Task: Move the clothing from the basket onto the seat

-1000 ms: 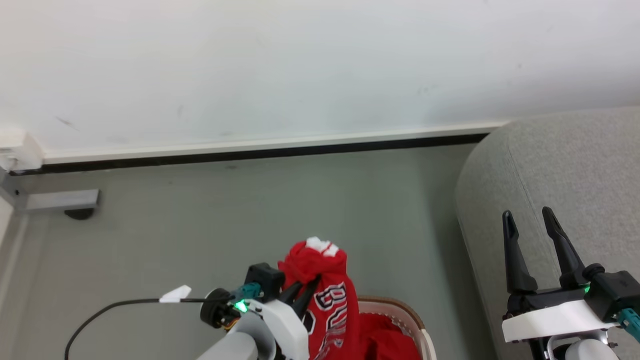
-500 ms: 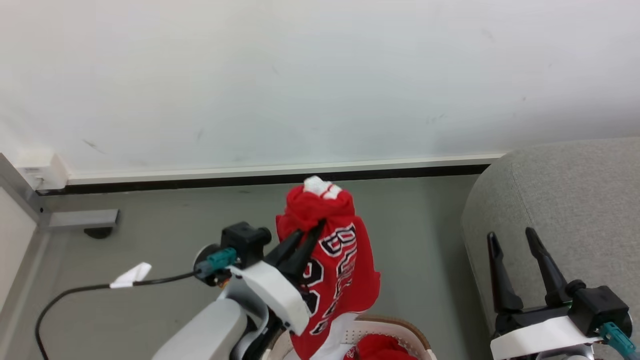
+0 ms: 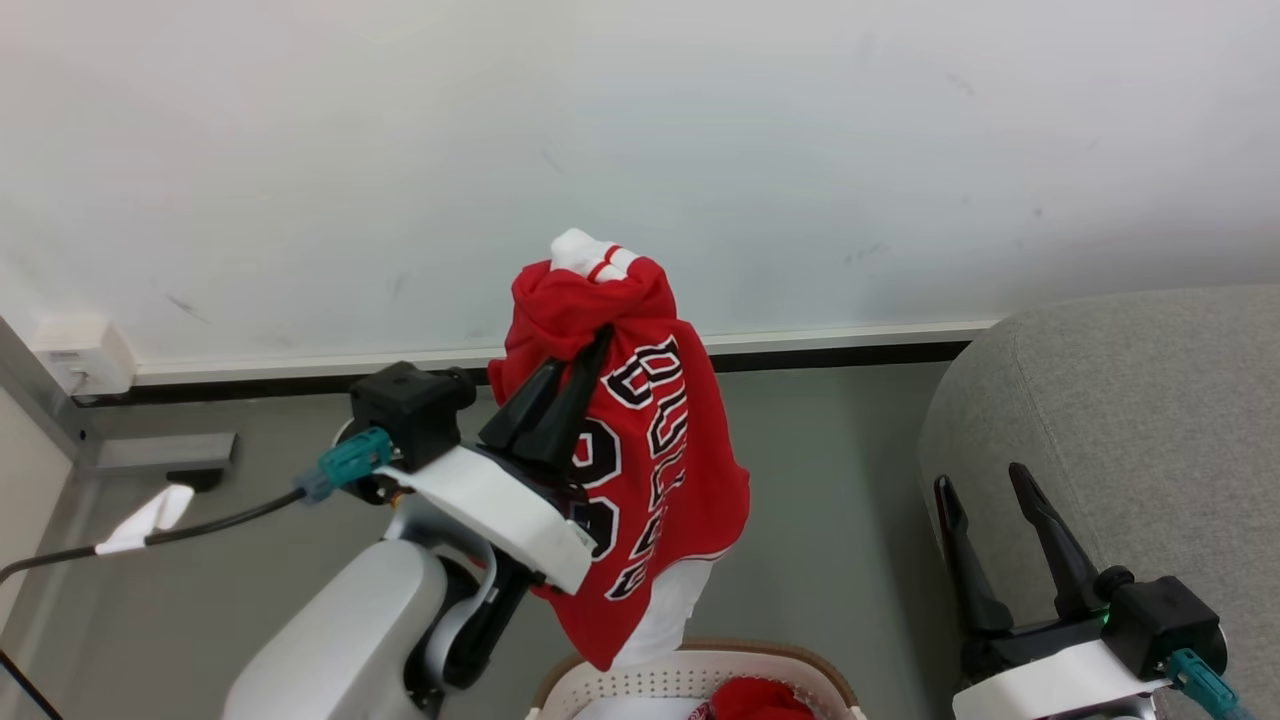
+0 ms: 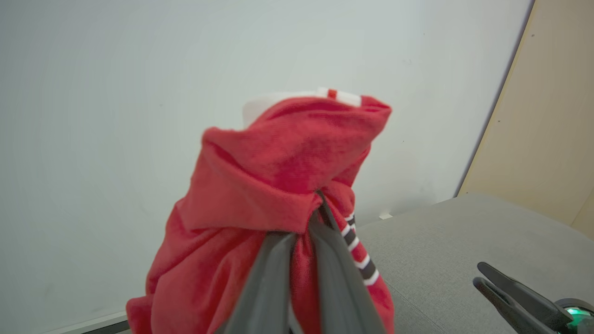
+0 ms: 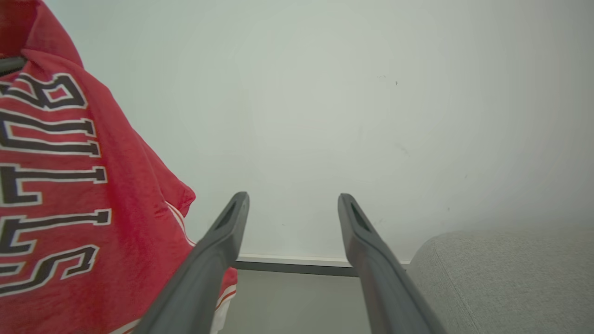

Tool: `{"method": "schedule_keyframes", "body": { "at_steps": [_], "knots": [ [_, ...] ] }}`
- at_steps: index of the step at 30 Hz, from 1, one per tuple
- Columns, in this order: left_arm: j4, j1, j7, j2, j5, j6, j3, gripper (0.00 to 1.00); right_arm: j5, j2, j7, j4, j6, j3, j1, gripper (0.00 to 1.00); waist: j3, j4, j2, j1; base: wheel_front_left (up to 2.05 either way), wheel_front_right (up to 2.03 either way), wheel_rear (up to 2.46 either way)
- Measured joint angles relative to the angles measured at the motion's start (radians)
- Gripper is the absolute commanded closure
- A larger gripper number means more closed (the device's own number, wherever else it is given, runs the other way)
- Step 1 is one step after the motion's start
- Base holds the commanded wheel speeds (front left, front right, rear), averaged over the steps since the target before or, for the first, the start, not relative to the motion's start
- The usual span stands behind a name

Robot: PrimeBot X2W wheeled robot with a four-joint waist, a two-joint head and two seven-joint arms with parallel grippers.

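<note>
A red jersey (image 3: 650,440) with dark white-outlined lettering hangs from my left gripper (image 3: 598,342), which is shut on a bunched fold near its top. In the left wrist view the fingers (image 4: 325,260) pinch the red cloth (image 4: 260,176). The jersey's lower hem dangles just above the white basket (image 3: 660,675), where more red clothing (image 3: 755,700) lies. My right gripper (image 3: 980,478) stands open and holds nothing, next to the grey seat (image 3: 1130,420) at the right. The right wrist view has the jersey (image 5: 60,185) left of the open gripper (image 5: 293,198) and the seat (image 5: 501,278) at lower right.
A white wall with a dark baseboard (image 3: 850,352) runs behind grey floor (image 3: 830,500). At the left are a black cable with a white tag (image 3: 140,520), a grey bracket (image 3: 160,455) and a small wall box (image 3: 85,355). A beige panel (image 4: 547,139) stands beyond the seat.
My left arm has raised the jersey from low over the basket to well above it, so most of the cloth now hangs free. The head view shifted. The right gripper stayed open.
</note>
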Motion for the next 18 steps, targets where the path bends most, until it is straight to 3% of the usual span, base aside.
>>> {"method": "schedule_keyframes", "body": {
  "at_steps": [11,14,18],
  "knots": [
    [-0.043,0.006,0.013,0.019,-0.002,0.016,0.002,1.00,0.002,-0.001,0.000,-0.008,0.000,0.051,-0.003,0.00,0.019,-0.003,0.0000,0.0001,0.00,0.00,0.00],
    [-0.043,0.005,0.013,0.020,-0.002,0.011,-0.005,1.00,-0.003,-0.005,0.000,0.007,0.000,0.104,-0.010,0.00,0.022,-0.002,0.0000,0.0000,0.00,0.00,0.00],
    [-0.042,0.002,0.013,0.019,0.001,0.003,-0.020,1.00,0.030,-0.063,0.000,0.029,0.000,0.210,-0.051,0.00,0.024,0.006,-0.0001,0.0001,0.00,0.00,0.00]
  ]
}}
